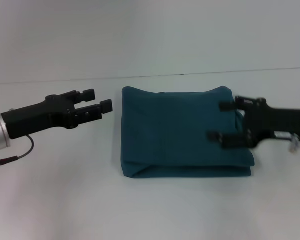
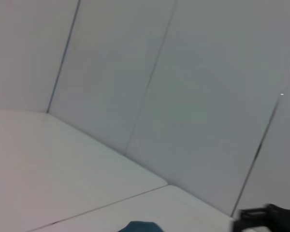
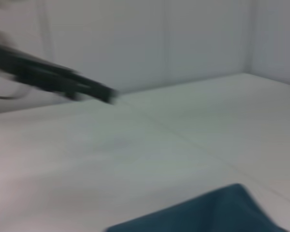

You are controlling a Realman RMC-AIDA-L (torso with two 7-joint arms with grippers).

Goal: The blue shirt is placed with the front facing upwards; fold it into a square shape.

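— Starting from the claws: how do they stand?

— The left claw [image 1: 101,102] hangs spread and empty at centre-left of the frame, just beside the blue shirt [image 1: 182,130]. The right claw [image 1: 221,121], also spread, reaches over the shirt's right edge, gripping nothing visible.

— And the shirt?

— It lies mid-frame on the white surface [image 1: 55,200], already a compact, roughly square bundle. The folding looks nearly done; perhaps only tidying remains.

Blue shirt [image 3: 217,212] corner on white table [image 3: 150,145], blurred left end effector [image 3: 89,89] beyond.
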